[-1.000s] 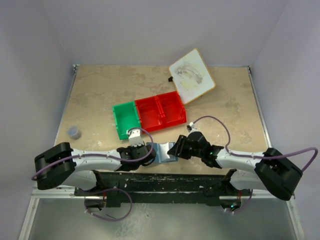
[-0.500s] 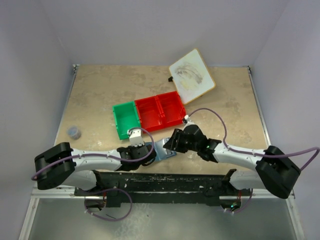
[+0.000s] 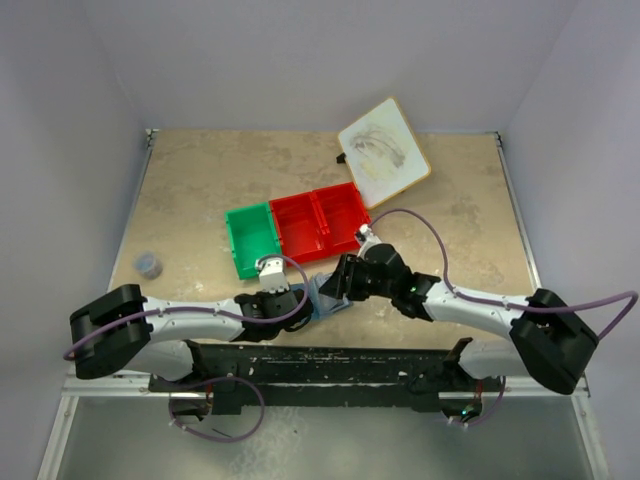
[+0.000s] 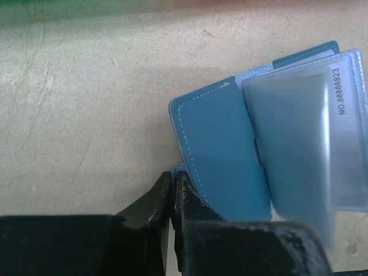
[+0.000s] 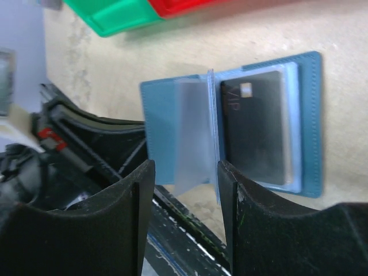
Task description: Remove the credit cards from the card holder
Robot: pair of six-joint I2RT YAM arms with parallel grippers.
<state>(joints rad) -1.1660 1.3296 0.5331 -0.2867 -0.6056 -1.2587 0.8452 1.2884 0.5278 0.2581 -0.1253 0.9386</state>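
Observation:
The blue card holder lies open on the table near the front edge, between the two grippers. My left gripper is shut on the corner of its left panel. A frosted sleeve fans up from the spine. My right gripper hangs open over the card holder, its fingers on either side of the upright clear sleeves without touching them. A dark credit card sits in the right panel's pocket. Another, pale card is visible in a clear sleeve.
A green bin and a red double bin stand just behind the card holder. A white wood-rimmed board lies at the back right. A small grey-blue object sits at the left. The black rail runs along the near edge.
My right gripper has moved left and away from the near edge, over the card holder, and its jaws have widened a little. The left gripper has stayed shut on the corner.

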